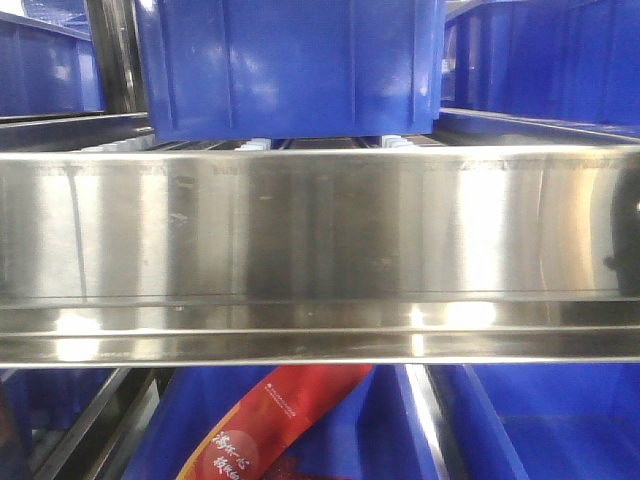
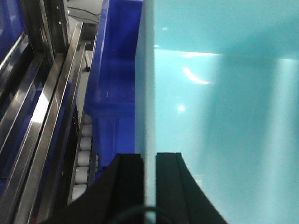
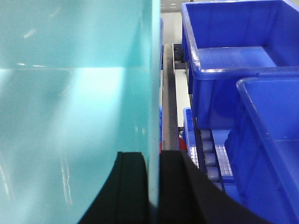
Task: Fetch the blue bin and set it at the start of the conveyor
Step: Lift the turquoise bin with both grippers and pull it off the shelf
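Note:
The blue bin (image 2: 219, 102), a light cyan tub with smooth walls, fills the right of the left wrist view and, as blue bin (image 3: 74, 102), the left of the right wrist view. My left gripper (image 2: 149, 156) is shut on its left wall, one black finger outside, one inside. On the opposite wall my right gripper (image 3: 154, 156) is shut the same way. The front view shows neither the bin nor the grippers. The conveyor start is out of view.
A stainless-steel shelf rail (image 1: 320, 250) spans the front view, with a dark blue ribbed crate (image 1: 290, 65) above it and a red packet (image 1: 270, 425) in a crate below. Dark blue crates (image 3: 233, 56) and white rollers (image 2: 84, 158) flank the bin.

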Action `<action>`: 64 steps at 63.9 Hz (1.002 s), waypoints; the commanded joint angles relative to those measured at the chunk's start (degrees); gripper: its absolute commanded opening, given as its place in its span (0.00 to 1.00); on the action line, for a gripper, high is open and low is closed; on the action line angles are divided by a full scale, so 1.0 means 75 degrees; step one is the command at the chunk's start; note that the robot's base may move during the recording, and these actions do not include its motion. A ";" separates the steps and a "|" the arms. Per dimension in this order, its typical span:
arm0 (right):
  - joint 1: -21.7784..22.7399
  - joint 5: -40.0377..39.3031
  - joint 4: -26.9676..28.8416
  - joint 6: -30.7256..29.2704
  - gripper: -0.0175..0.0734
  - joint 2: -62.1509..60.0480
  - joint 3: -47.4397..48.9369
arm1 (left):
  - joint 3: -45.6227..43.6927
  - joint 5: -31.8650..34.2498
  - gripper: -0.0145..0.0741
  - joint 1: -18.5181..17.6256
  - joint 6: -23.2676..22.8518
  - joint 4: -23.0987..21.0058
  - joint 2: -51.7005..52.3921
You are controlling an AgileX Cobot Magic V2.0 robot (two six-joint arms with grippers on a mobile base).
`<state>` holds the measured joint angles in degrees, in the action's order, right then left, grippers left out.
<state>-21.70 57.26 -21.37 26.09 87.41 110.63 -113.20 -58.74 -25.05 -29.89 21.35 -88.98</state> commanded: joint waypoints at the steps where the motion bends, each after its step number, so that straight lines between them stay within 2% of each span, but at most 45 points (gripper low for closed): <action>1: 0.0047 -0.0231 -0.0327 -0.0102 0.01 -0.0099 0.0083 | -0.0107 0.0354 0.04 -0.0029 0.0048 0.0146 0.0196; 8: 0.0047 -0.0231 -0.0327 -0.0102 0.01 -0.0099 0.0083 | -0.0107 0.0354 0.04 -0.0029 0.0378 0.0146 0.0196; 64: 0.0047 -0.0217 -0.0327 -0.0102 0.01 -0.0099 0.0083 | -0.0107 0.0386 0.04 -0.0029 0.0380 0.0146 0.0196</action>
<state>-21.70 57.17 -21.37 25.96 87.41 110.63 -113.20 -58.31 -25.05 -27.50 21.61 -88.98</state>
